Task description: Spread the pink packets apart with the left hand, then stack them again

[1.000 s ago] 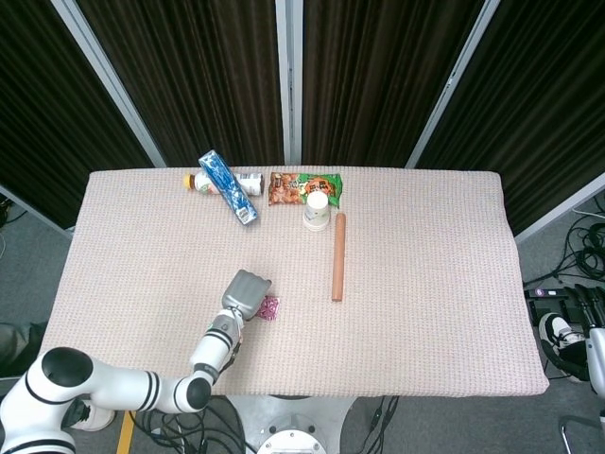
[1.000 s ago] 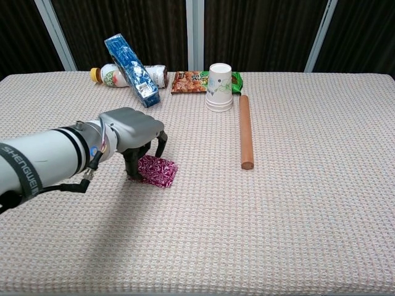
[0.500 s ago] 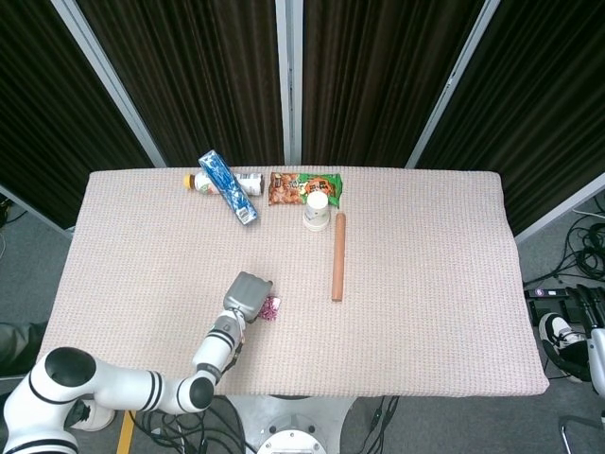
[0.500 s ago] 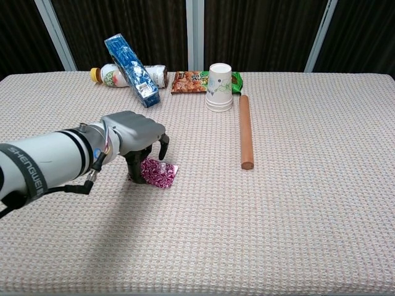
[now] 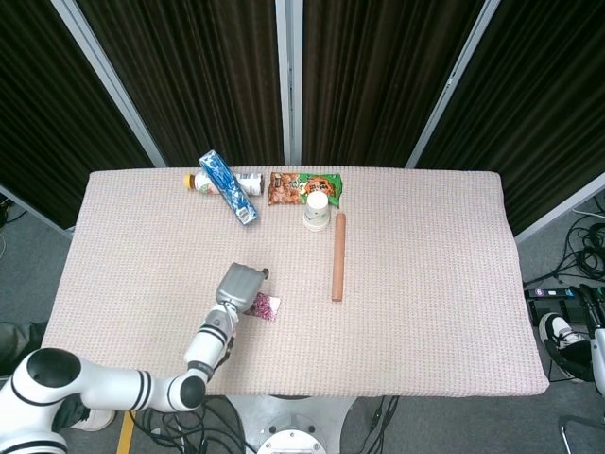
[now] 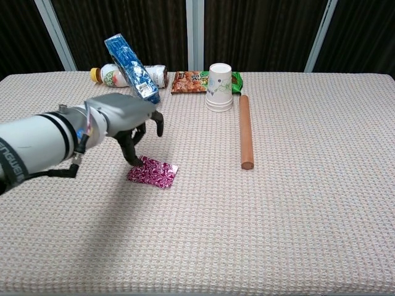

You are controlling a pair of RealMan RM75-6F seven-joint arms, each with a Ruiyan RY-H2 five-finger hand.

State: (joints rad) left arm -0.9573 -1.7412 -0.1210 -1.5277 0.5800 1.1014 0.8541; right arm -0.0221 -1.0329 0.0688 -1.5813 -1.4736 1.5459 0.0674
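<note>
Rolling pin lies right of pink packets.

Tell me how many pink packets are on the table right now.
1 pink packet is plainly visible, lying flat on the table just below the left robot hand, which hovers over it. It may be a stack, so others could be hidden beneath.

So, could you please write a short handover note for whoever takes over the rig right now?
Left hand: raised above the pink packets, fingers curled down, holding nothing; one fingertip is close to the packets' rear edge, contact unclear.
Right hand: off the table, at the far right.
Packets: only one seen, lying flat on the table, left of the rod.
Done: unclear.
Left: spread them apart, then restack.
</note>
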